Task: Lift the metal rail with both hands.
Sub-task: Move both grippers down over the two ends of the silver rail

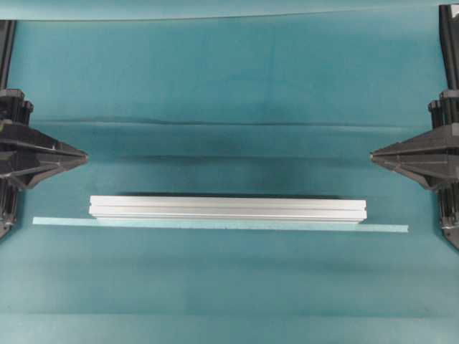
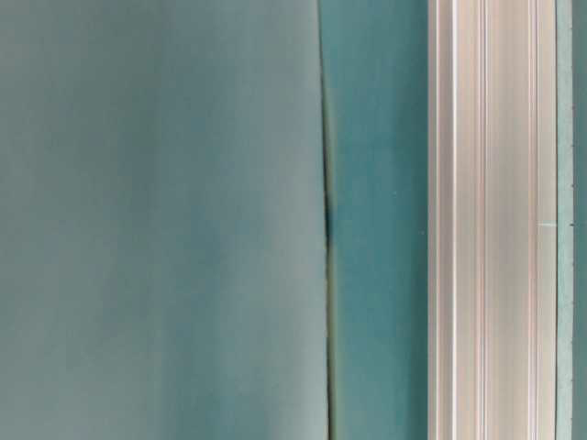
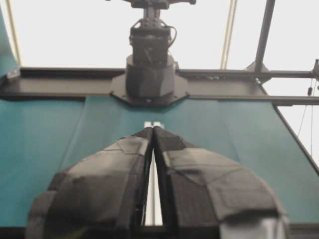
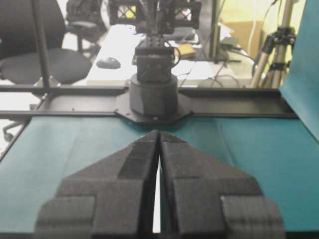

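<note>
- Teal cloth point(image 1: 229, 79) covers the whole work surface, with a crease running across it beyond the metal rail point(image 1: 228, 208) in the overhead view.
- Only the overhead view shows the full layout: the rail lies flat on the cloth, its long axis running left to right, its near edge touching a thin pale tape strip point(image 1: 219, 225) that reaches past both rail ends.
- From that view the left gripper point(image 1: 84, 155) and right gripper point(image 1: 373, 154) sit well apart from the rail, out past its two ends, their tips pointing inward toward each other.
- The table-level view shows only a close stretch of the rail's lengthwise grooves and the cloth crease; no gripper appears there.
- Each wrist view adds what the others lack: the opposite arm's black base point(image 3: 149, 74), plus, in the right wrist view only, office chairs and a tripod behind the rail's far end.
- Both pairs of fingers are clenched together, tips meeting, grasping nothing.
- No readable writing or label appears anywhere.
</note>
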